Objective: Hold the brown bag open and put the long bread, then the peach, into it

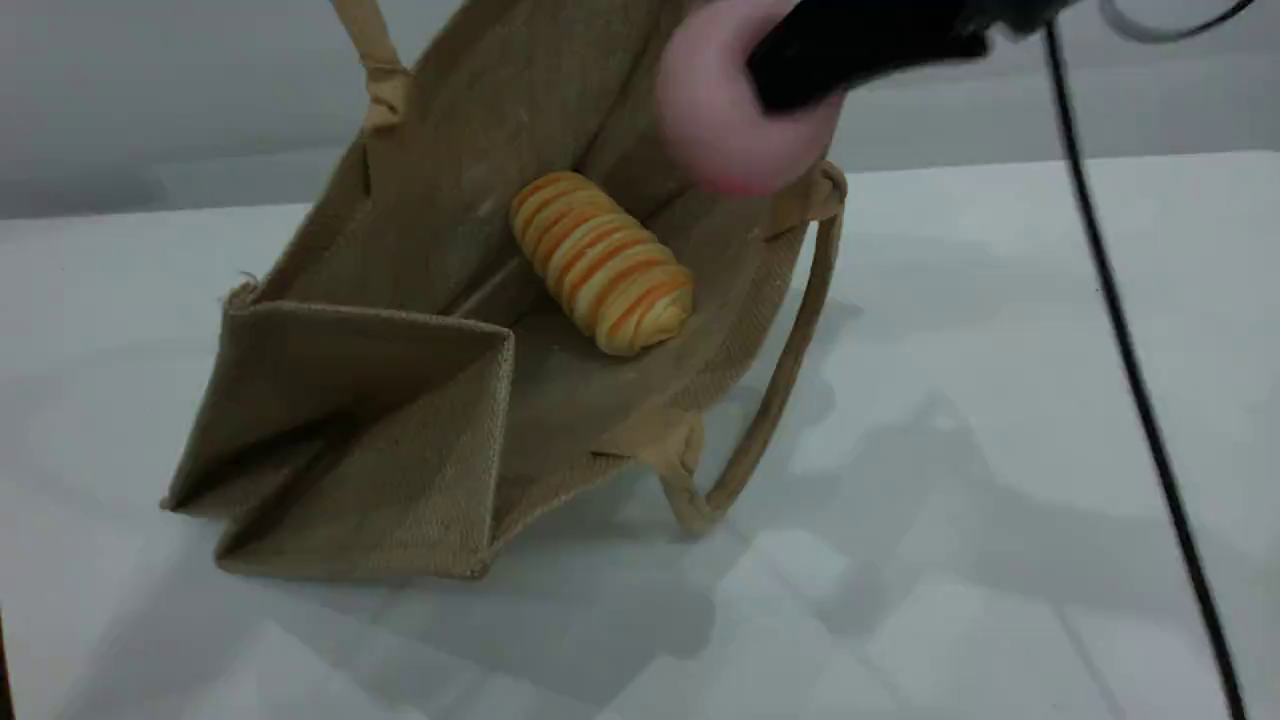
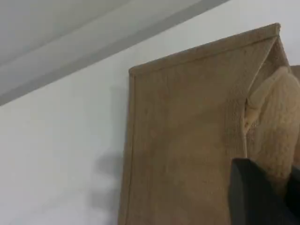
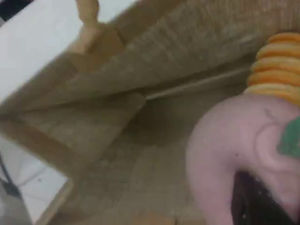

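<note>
Scene view: the white table point(image 1: 1000, 400) carries the brown bag point(image 1: 400, 420), lying on its side with the mouth held open toward the camera; the upper beige handle point(image 1: 372, 60) rises out of the top edge, and the lower handle point(image 1: 770, 400) droops to the tabletop. Inside, on the lower wall, lies the long bread point(image 1: 603, 262). Right of it, at the bag's upper rim, the right gripper point(image 1: 800, 60) is clamped on the peach point(image 1: 720, 110), above the bread and not touching it. Left wrist view: the left gripper point(image 2: 262, 197) is closed on the bag's handle point(image 2: 276, 122). Right wrist view: the peach point(image 3: 234, 150) hangs over the bag's interior, its green stem point(image 3: 290, 136) visible, bread point(image 3: 276, 65) just behind.
</note>
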You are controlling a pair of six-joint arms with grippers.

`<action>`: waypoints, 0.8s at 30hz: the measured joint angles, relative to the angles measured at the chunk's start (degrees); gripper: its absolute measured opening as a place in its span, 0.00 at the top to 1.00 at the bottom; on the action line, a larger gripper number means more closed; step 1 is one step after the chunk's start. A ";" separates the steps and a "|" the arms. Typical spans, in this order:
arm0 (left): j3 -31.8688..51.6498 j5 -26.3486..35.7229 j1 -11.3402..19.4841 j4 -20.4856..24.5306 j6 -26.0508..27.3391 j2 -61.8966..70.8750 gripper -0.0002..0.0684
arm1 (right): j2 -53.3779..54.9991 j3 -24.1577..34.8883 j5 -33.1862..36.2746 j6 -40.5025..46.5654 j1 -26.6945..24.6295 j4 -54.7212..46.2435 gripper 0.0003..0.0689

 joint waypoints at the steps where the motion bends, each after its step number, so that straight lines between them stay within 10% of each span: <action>1: 0.00 0.00 0.00 0.00 0.00 0.00 0.86 | 0.92 -0.05 -1.30 -1.11 1.06 1.01 0.98; 16: 0.00 0.00 0.00 0.00 0.00 0.00 0.86 | 15.05 -9.79 -15.27 -4.24 10.40 7.16 0.94; 24: 0.00 0.00 0.00 0.00 -0.05 0.00 0.86 | 16.25 -9.81 -14.56 -4.24 10.51 14.03 0.63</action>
